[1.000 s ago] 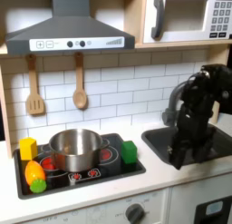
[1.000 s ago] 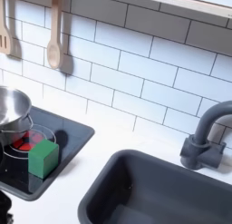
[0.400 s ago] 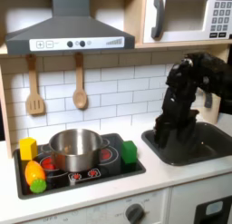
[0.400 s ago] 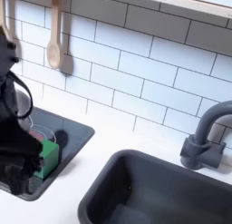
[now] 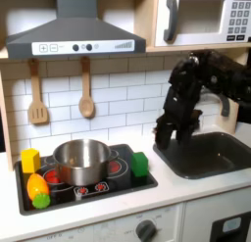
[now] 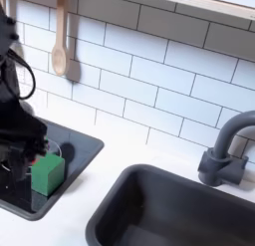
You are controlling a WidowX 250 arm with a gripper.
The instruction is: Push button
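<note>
Toy kitchen counter with a black robot arm [image 5: 201, 84] reaching down from the first exterior view's right, its gripper [image 5: 163, 136] hanging low between the dark plastic sink basin [image 5: 211, 156] and the black 2-burner toy stove top [image 5: 90, 185]. The gripper is a dark blur in both exterior views, so I cannot tell whether its jaws are apart or together. On the stove sits a shiny round metal pot [image 5: 80, 160], with a green plastic cube [image 5: 140, 165] just beside it on the first exterior view's right. A yellow block [image 5: 30, 160] and an orange and green toy vegetable [image 5: 38, 190] lie at the stove's left edge in that view. The stove's small red buttons [image 5: 90, 189] run along its front edge, apart from the gripper. In the second exterior view the arm stands at the left edge, just behind the green cube, and a grey curved tap [image 6: 226, 150] rises at the right. 2 wooden utensils [image 5: 86, 93] hang on the white tiled wall.
</note>
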